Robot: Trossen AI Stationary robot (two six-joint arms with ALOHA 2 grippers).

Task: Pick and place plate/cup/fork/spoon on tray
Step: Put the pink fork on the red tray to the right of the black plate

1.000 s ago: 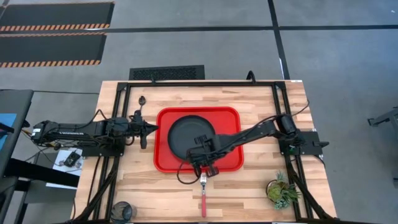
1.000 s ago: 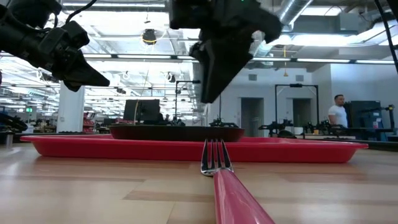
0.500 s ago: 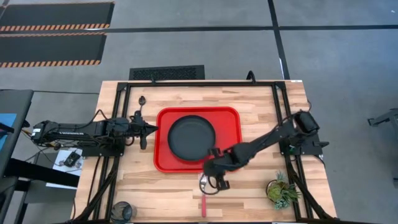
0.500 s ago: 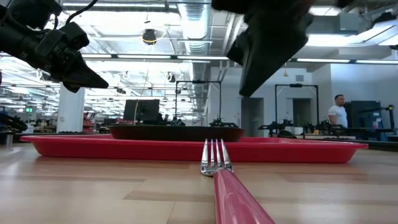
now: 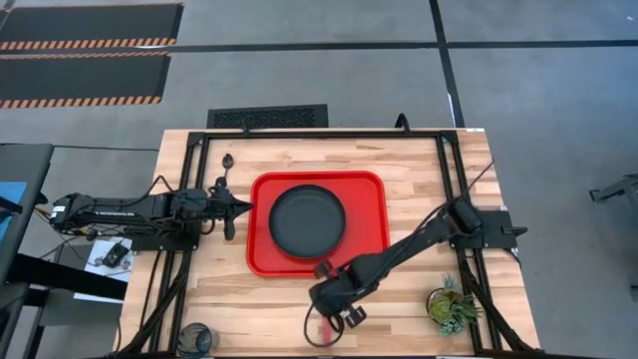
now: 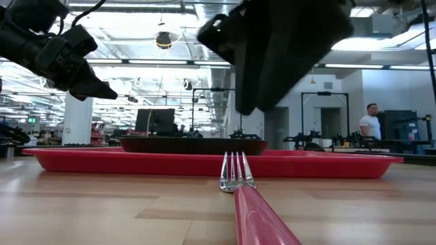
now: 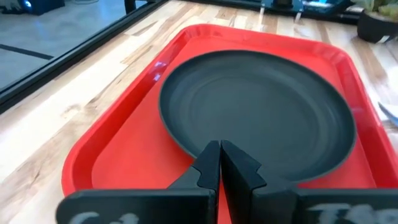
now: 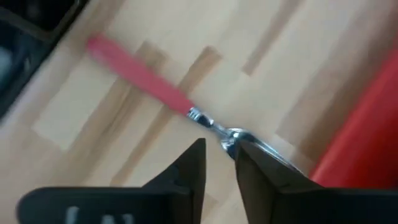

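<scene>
The plate [image 5: 307, 220] sits on the tray [image 5: 371, 258]; the fork [image 6: 240, 188] lies before it.

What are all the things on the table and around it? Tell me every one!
Flat red plastic tray: one, bright red, middle of the table.
Round dark plate: one, grey-black, lying on the tray.
Red-handled metal fork: one, silver tines, on the wood just off the tray's near edge.
Small dark spoon: one, blackish, on the wood near the table's far left corner.
Small round dark cup: one, at the near left corner.
Potted green plant: one, near right corner.
Person: one, white top, far back in the room.
Left gripper: shut, beside the tray's left edge.
Right gripper: slightly open, above the fork.
</scene>
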